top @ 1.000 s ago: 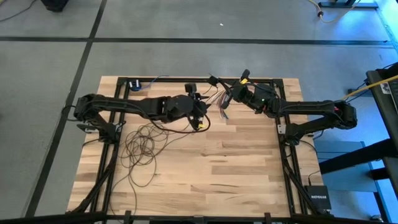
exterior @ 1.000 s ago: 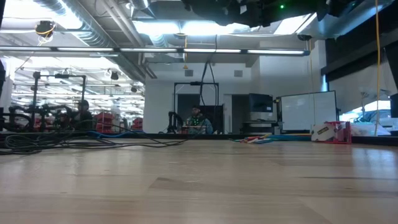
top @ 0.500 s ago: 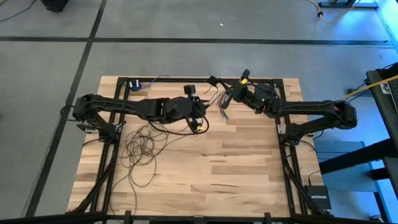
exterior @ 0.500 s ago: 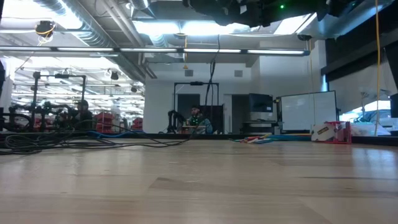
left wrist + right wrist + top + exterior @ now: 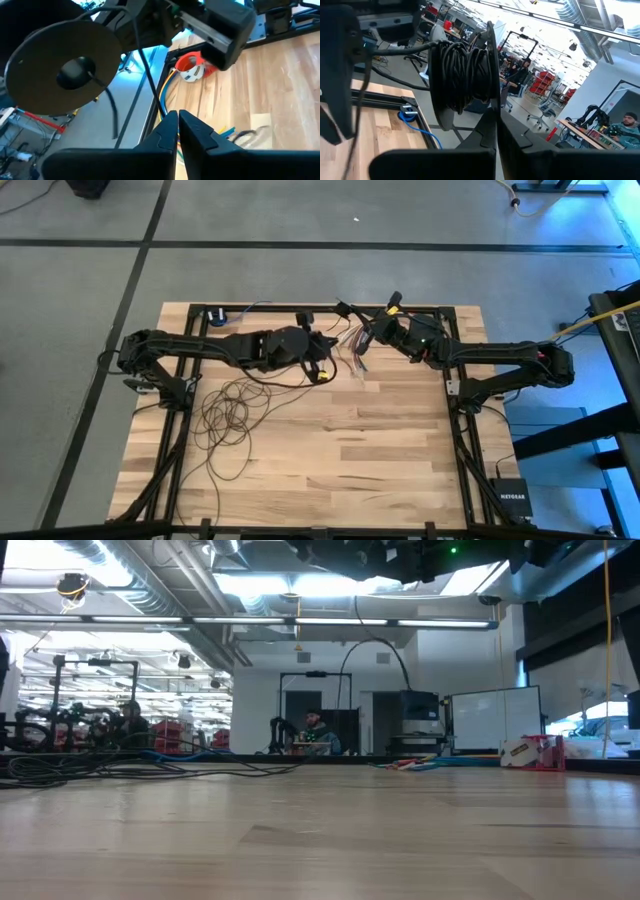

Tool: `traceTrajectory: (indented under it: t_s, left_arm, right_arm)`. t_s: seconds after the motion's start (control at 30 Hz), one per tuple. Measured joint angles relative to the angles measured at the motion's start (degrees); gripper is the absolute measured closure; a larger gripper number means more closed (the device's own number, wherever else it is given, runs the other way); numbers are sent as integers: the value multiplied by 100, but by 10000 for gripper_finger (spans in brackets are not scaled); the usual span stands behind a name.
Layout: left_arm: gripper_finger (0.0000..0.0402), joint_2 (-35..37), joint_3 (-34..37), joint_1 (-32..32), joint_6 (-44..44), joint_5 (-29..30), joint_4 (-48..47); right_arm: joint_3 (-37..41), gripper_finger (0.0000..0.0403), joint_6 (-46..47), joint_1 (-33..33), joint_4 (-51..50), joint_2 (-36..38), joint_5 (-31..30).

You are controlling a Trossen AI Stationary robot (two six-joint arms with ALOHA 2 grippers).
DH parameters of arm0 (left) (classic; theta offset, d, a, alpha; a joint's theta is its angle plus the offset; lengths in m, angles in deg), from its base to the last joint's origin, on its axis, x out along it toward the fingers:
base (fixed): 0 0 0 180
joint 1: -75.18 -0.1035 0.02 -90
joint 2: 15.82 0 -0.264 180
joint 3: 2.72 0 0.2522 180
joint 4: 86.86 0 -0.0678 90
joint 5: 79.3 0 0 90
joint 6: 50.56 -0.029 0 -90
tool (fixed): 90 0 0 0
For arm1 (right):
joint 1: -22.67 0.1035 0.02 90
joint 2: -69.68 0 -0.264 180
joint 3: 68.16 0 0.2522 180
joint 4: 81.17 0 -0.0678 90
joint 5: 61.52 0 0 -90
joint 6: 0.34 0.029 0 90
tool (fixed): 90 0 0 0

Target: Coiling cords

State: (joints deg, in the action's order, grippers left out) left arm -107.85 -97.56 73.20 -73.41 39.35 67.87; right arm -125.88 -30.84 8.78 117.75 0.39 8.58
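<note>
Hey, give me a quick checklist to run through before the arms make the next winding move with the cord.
1. Left hand shut on the cord: ok.
2. Right hand clamped on the spool at its flange: ok.
3. Wound turns sitting between the spool's flanges: ok.
4. Slack loops free of knots: cannot tell, they overlap.
5. Multicoloured wires clear of the cord's path: cannot tell, they lie close to both hands.

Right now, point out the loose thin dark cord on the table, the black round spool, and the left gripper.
thin dark cord point(image 5: 228, 418), high view, loose loops.
black round spool point(image 5: 65, 67), left wrist view, flat face.
left gripper point(image 5: 178, 121), left wrist view, between fingertips.
</note>
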Motion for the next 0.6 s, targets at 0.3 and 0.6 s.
traceTrajectory:
  t_s: [0.3,0.6]
  left_arm:
    - [333,2,-62,164,44,-1,-160]
    - [254,193,-262,254,379,159,-827]
  right_arm:
    - [0,400,0,0,-15,0,1]
    - [-2,400,-2,0,-25,0,2]
